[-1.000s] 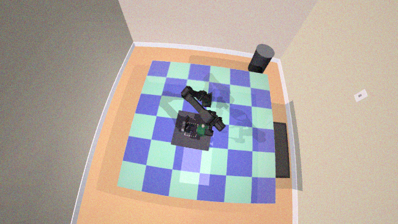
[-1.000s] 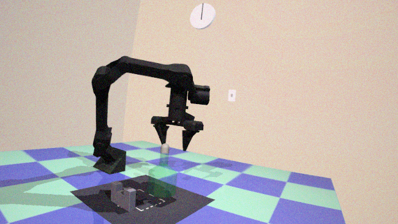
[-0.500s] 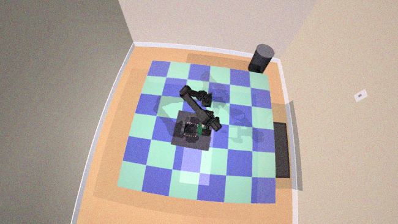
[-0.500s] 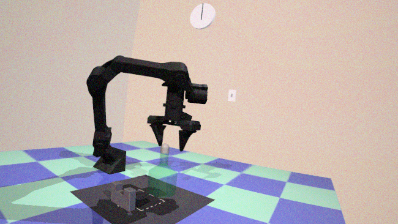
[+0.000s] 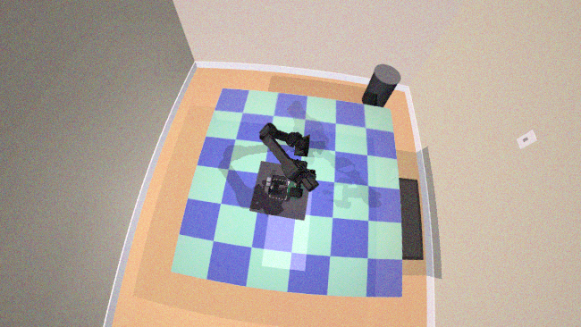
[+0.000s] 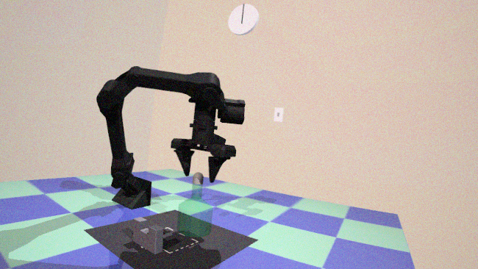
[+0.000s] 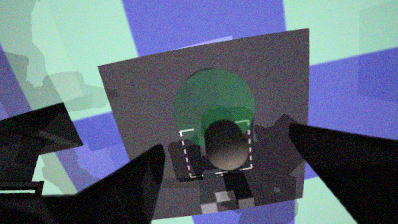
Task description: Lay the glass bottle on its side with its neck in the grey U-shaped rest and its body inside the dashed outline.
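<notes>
In the exterior view, a grey U-shaped rest (image 6: 156, 239) (image 7: 223, 197) is seen at left on a dark mat (image 6: 235, 239) (image 7: 280, 60) (image 5: 286, 214), then a dashed outline (image 6: 184, 248) (image 7: 251, 145). Just beyond, the green glass bottle (image 6: 195, 217) (image 7: 215, 92) is stood upright, ungrasped, beneath the black gripper (image 6: 199, 178) (image 7: 226, 140), whose jaws are spread wide.

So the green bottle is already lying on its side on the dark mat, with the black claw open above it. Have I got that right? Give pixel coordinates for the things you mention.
Not quite: the green bottle (image 6: 195, 218) (image 7: 214, 90) is standing upright on the dark mat (image 6: 235, 239) (image 7: 280, 60), as the exterior view shows. The black claw (image 6: 199, 178) (image 7: 226, 140) is indeed open above it.
</notes>
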### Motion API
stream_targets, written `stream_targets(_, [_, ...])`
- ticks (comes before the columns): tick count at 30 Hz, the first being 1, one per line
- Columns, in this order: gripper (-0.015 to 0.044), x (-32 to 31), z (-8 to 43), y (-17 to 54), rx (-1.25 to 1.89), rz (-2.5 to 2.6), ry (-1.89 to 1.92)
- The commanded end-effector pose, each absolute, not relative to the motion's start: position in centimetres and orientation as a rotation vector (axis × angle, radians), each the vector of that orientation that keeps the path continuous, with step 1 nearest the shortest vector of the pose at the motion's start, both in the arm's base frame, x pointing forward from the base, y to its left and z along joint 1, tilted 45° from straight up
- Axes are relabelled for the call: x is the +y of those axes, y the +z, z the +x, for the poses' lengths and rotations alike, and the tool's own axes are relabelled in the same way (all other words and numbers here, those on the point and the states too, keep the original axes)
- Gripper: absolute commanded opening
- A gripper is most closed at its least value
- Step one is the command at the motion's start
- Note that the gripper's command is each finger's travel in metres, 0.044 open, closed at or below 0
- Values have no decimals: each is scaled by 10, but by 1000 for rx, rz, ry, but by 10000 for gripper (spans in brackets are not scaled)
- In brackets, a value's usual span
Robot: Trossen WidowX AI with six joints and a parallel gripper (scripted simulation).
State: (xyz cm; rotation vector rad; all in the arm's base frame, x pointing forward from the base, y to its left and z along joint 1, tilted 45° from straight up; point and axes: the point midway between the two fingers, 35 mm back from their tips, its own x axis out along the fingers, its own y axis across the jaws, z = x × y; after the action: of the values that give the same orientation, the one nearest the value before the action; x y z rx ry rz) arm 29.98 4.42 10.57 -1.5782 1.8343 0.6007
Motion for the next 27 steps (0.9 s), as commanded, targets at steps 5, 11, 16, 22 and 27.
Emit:
stream_targets(5, [256, 42, 298, 106, 1840, -1588, 608])
stream_targets(11, [107, 42, 298, 106, 1840, -1588, 608])
stream_targets(16, [107, 42, 298, 106, 1840, -1588, 608])
stream_targets(22, [107, 42, 298, 106, 1840, -1588, 608])
stream_targets(27, [107, 42, 298, 106, 1840, -1588, 608])
